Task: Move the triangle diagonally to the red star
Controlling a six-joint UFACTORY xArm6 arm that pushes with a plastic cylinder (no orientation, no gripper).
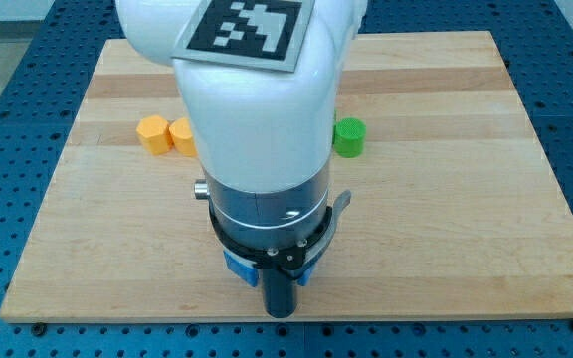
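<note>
My arm (262, 119) fills the middle of the view and hides much of the wooden board (446, 219). My tip (282, 312) is near the board's bottom edge. Bits of blue block show on either side of the rod: one at its left (237, 267) and one at its right (307, 271), both close to the tip. Their shapes cannot be made out. No red star and no clear triangle show; they may be hidden behind the arm.
Two yellow-orange blocks (151, 132) (182, 136) sit side by side at the view's left, the second partly behind the arm. A green round block (348, 137) sits just right of the arm. A blue perforated table surrounds the board.
</note>
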